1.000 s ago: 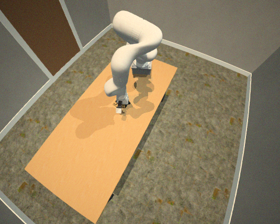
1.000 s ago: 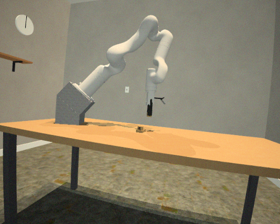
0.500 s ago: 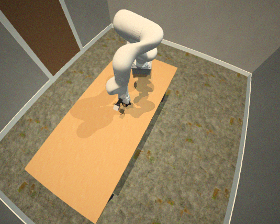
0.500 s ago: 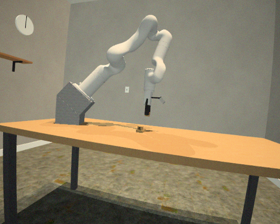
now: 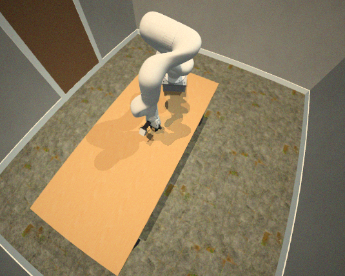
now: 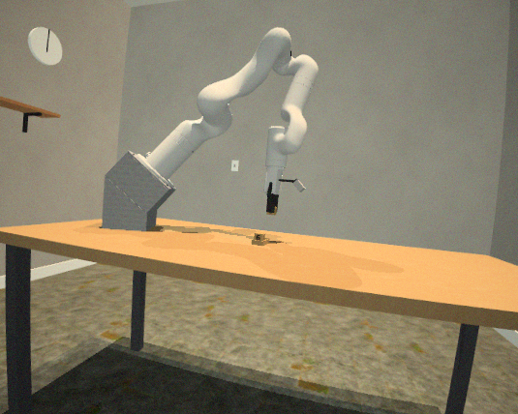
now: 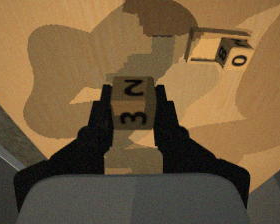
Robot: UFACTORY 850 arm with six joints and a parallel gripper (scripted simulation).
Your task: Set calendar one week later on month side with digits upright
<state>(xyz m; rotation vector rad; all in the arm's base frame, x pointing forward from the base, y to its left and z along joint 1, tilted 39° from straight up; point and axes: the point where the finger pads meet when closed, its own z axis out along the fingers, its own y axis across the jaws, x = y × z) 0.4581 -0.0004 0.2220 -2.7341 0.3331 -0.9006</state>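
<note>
My gripper (image 7: 133,97) (image 6: 271,207) (image 5: 154,127) is shut on a wooden date cube (image 7: 131,104) (image 6: 272,209) and holds it well above the table. The cube's faces towards the wrist camera show a 2 and a 3. The small wooden calendar tray (image 7: 203,50) (image 6: 264,240) (image 5: 149,137) lies flat on the table below and a little to one side of the gripper. The second cube (image 7: 233,54) (image 6: 259,236) stands in the tray, with a 0 showing in the wrist view. The side with the month's name is too small to read.
The long orange table (image 5: 95,193) (image 6: 321,276) bears the arm's grey base block (image 6: 130,193) at one end. A wall shelf (image 6: 16,103) and a clock (image 6: 45,45) are far off at the left.
</note>
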